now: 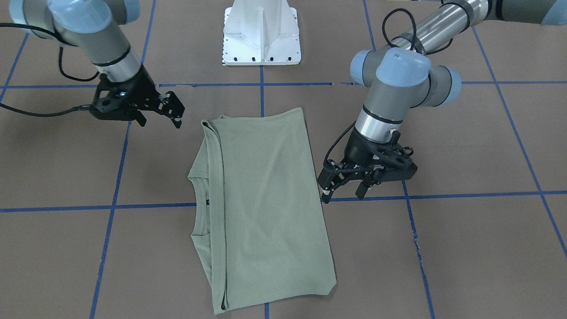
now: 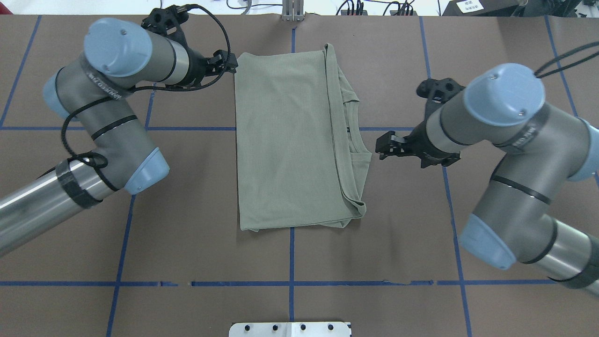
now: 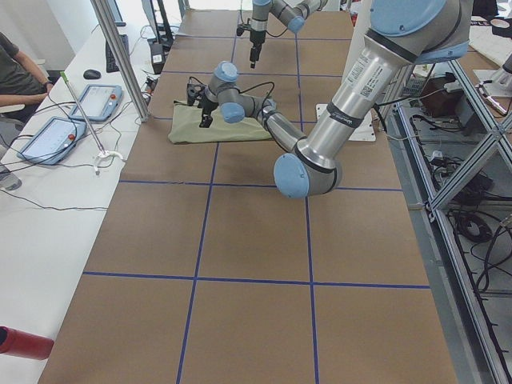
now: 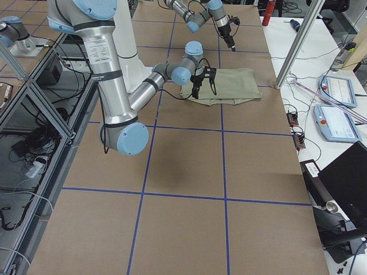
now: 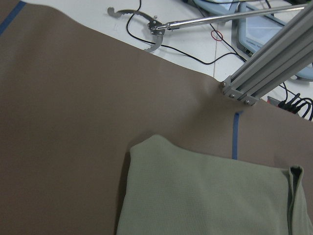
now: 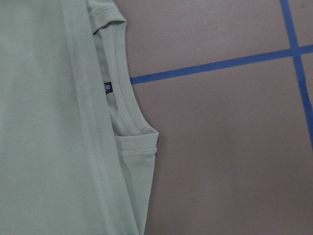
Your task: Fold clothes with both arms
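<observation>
- The sage long-sleeved shirt (image 1: 270, 199) lies on the counter (image 1: 465, 248), folded into a narrow rectangle. Its collar (image 6: 124, 98) shows along the long edge facing the right gripper (image 1: 160, 122).
- Risk: a pinch that catches only the top layer would peel the stacked folds apart. Uneven lifts by the two arms would skew the next fold.
- Left gripper (image 1: 343, 196) hangs beside the shirt's opposite long edge, fingers (image 1: 330, 188) spread and empty. It is well above the counter.
- The right gripper hovers just off the collar side, fingers apart, holding nothing.
</observation>
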`<state>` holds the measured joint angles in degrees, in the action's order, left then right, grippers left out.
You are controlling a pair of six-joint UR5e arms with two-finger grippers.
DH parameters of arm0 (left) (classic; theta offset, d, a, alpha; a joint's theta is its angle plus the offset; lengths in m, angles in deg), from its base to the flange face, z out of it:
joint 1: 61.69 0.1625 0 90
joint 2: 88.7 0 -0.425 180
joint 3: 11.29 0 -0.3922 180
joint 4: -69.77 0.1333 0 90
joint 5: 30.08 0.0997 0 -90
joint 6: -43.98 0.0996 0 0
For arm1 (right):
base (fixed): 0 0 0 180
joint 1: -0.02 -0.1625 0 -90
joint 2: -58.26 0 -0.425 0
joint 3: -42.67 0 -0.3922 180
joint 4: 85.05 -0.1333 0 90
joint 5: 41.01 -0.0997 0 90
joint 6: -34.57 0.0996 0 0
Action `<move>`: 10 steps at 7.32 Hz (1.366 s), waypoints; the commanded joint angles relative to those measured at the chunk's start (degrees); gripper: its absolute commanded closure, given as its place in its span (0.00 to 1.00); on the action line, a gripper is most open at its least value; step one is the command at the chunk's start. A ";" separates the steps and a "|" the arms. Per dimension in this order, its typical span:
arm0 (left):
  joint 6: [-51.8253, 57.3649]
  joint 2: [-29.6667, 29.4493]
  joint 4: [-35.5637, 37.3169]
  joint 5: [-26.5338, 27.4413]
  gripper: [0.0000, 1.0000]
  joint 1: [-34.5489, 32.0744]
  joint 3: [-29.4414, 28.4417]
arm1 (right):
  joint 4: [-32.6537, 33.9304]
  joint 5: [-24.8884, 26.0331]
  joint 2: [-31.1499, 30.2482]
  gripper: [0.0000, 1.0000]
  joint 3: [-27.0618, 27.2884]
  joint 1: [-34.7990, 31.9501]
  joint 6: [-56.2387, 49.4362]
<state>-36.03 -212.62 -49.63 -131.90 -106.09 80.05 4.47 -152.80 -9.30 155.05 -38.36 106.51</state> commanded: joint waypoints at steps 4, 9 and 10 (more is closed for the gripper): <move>0.38 5.27 6.46 -1.18 0.00 3.88 11.31 | 6.19 9.48 14.11 0.00 -17.00 10.94 -15.31; -0.41 5.27 5.94 -1.18 0.00 5.20 10.52 | 10.06 8.70 13.68 0.00 -18.51 11.49 -19.20; -0.49 5.27 5.85 -1.18 0.00 5.54 10.52 | 10.67 8.61 13.50 0.00 -18.69 11.49 -19.21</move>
<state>-36.41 -207.35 -43.63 -133.08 -100.83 90.72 14.29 -144.07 4.40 136.54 -26.85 87.47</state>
